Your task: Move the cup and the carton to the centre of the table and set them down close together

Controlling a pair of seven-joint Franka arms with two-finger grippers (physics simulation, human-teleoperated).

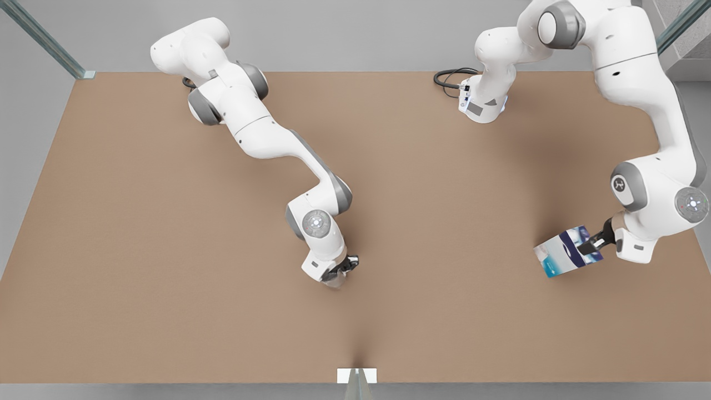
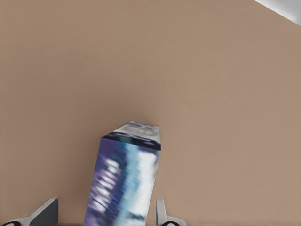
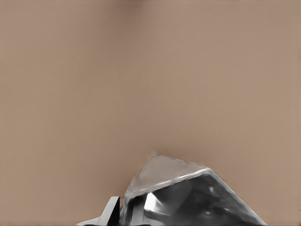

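Note:
The carton point(image 1: 561, 254), printed white, light blue and navy, sits tilted at the front view's right, over the brown table point(image 1: 166, 250). My left gripper point(image 1: 590, 243) is shut on its end. In the left wrist view the carton point(image 2: 124, 181) lies between the two fingertips point(image 2: 162, 214). Near the table's middle, my right gripper point(image 1: 341, 268) points down and is shut on the silvery faceted cup point(image 1: 336, 282), which its fingers mostly hide. The right wrist view has the cup point(image 3: 183, 195) close up beside one finger point(image 3: 112, 209). I cannot tell whether the cup touches the table.
A black cable point(image 1: 450, 78) loops by the arm base point(image 1: 482, 105) at the back of the table. A small white tab point(image 1: 356, 375) sits at the front edge. Bare tabletop stretches between the two grippers.

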